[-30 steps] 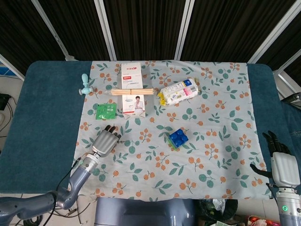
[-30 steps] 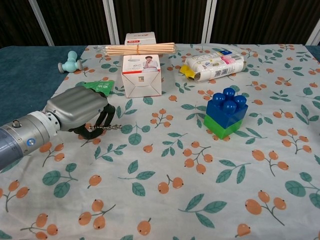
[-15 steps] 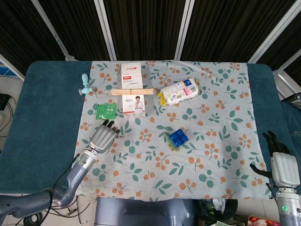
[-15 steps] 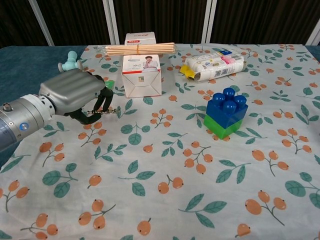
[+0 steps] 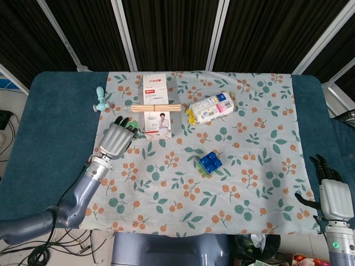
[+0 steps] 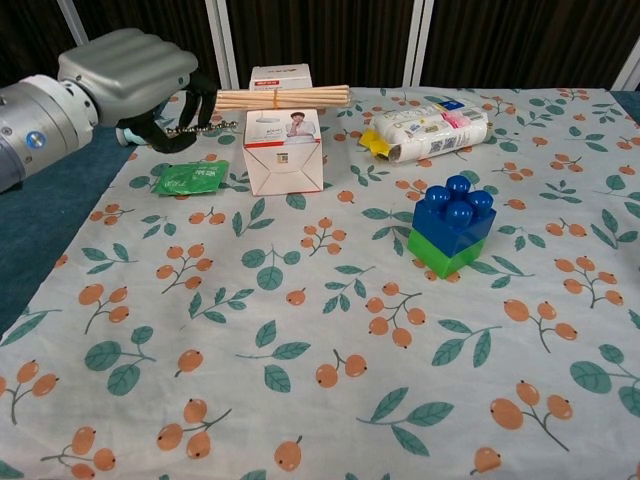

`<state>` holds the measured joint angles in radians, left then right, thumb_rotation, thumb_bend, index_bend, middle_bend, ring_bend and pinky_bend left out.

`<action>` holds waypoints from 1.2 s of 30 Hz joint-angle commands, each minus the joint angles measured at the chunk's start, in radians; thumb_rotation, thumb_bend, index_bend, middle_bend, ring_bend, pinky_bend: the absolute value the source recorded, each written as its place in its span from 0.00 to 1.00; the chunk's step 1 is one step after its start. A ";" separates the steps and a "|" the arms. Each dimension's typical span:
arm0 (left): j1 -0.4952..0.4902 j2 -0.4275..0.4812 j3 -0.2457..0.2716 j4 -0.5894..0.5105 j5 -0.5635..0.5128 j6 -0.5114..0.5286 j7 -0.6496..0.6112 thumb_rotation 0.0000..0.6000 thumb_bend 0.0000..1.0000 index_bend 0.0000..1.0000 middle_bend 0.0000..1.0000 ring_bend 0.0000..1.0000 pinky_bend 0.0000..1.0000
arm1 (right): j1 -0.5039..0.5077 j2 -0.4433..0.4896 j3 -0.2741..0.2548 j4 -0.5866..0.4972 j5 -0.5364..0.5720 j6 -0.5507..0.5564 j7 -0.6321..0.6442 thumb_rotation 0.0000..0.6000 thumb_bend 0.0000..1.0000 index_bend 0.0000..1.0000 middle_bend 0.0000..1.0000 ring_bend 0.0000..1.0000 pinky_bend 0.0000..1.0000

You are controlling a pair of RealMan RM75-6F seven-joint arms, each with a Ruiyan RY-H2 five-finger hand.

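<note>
Green and flat, the sachet [image 6: 190, 178] lies on the floral cloth [image 6: 330, 330] just left of the white carton [image 6: 284, 150], its long axis running roughly side to side across the chest view, a little tilted; the left robot hand [image 6: 125, 65] hangs raised above it, well clear of the cloth, so the sachet sits below the hand and slightly toward the carton side; in the head view the same hand covers most of it, with only a sliver of green showing past the fingertips.

The left robot hand is clenched, knuckles up, fingers curled under onto a thin metal piece [image 6: 205, 127] that juts out sideways toward the carton; it looks beaded or threaded, but what it is I cannot tell; its tip is near the carton's upper left corner, apart from it.

A bundle of wooden sticks [image 6: 280, 97] rests across the carton's top, level with the hand and just beside it.

The right robot hand [image 5: 333, 194] is far off at the opposite edge of the bench [image 5: 50, 138], fingers straight and apart, grasping nothing; the left one is by far the nearer to the sachet; the blue and green block [image 6: 452, 225] stands well apart, between the two.
</note>
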<state>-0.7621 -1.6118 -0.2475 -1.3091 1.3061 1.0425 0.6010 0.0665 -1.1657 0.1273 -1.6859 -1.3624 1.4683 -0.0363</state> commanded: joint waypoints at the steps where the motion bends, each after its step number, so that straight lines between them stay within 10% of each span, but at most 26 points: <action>1: -0.023 0.008 -0.023 -0.005 -0.024 -0.010 0.018 1.00 0.38 0.54 0.57 0.23 0.26 | 0.000 0.000 0.000 0.000 0.002 -0.002 0.000 1.00 0.06 0.13 0.10 0.23 0.22; 18: -0.177 -0.083 -0.097 0.052 -0.131 -0.058 0.063 1.00 0.38 0.54 0.57 0.23 0.26 | 0.003 0.000 0.006 0.001 0.016 -0.011 0.009 1.00 0.06 0.13 0.10 0.23 0.22; 36: -0.226 -0.125 -0.060 0.056 -0.126 -0.039 0.056 1.00 0.38 0.54 0.57 0.23 0.26 | 0.003 -0.001 0.005 0.000 0.015 -0.011 0.010 1.00 0.06 0.13 0.10 0.23 0.22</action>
